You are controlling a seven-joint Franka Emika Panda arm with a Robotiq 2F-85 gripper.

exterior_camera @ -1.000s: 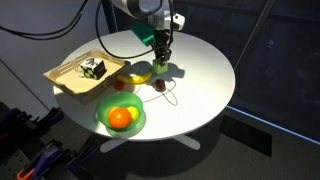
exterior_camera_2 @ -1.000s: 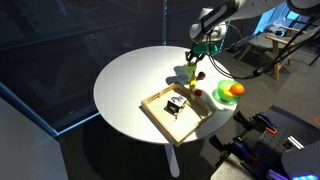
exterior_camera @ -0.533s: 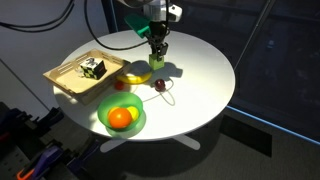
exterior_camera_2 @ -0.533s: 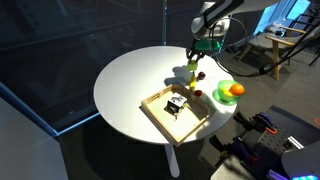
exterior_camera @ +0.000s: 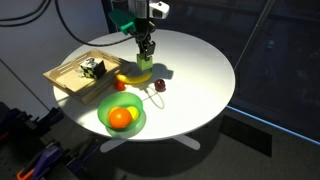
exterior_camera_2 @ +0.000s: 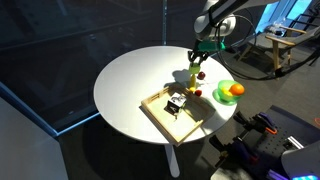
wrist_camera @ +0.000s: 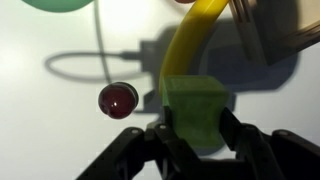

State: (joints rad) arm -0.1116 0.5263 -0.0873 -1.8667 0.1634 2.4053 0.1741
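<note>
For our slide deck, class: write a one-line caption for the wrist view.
Black fingers grip a green cube above a yellow banana beside a dark red ball.

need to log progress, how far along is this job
Done: the green block is gripped, the pincer shut on it. In hand: the block hangs lifted over the banana, beside a small red ball. Left: setting it down; it is in neither the wooden tray nor the green bowl.
</note>
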